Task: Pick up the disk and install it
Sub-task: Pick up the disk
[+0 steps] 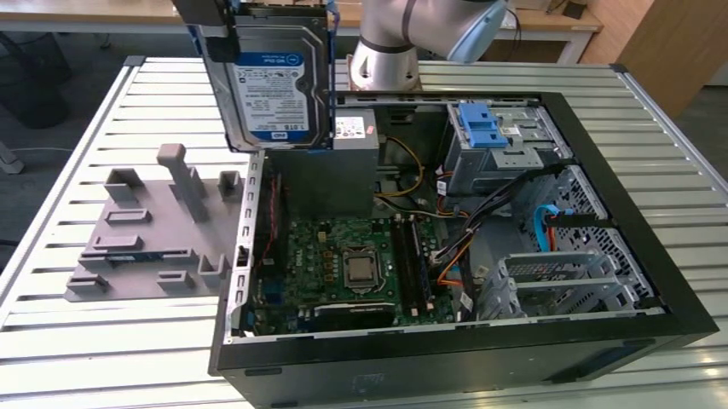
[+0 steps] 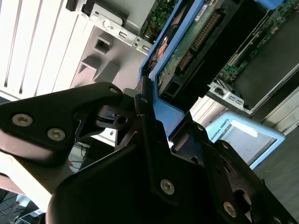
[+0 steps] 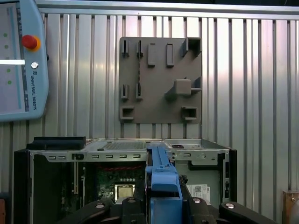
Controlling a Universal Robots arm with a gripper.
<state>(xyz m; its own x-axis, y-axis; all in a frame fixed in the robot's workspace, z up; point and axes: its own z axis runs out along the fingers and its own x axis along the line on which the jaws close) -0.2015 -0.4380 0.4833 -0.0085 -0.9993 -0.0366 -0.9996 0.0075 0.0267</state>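
Item: the disk (image 1: 273,94), upright, pinched by its blue carrier (image 3: 163,186) in my gripper (image 2: 152,123), above the open computer case (image 1: 637,256). The case lies on a slatted metal table (image 1: 102,341); I note a grey fixture plate (image 1: 142,247) beside it.

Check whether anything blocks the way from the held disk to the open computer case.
Nothing visible does. The gripper is shut on the disk, which hangs upright above the open case. The case lies open upward; the air between disk and drive cage looks free. Loose cables lie lower, beside the cage.
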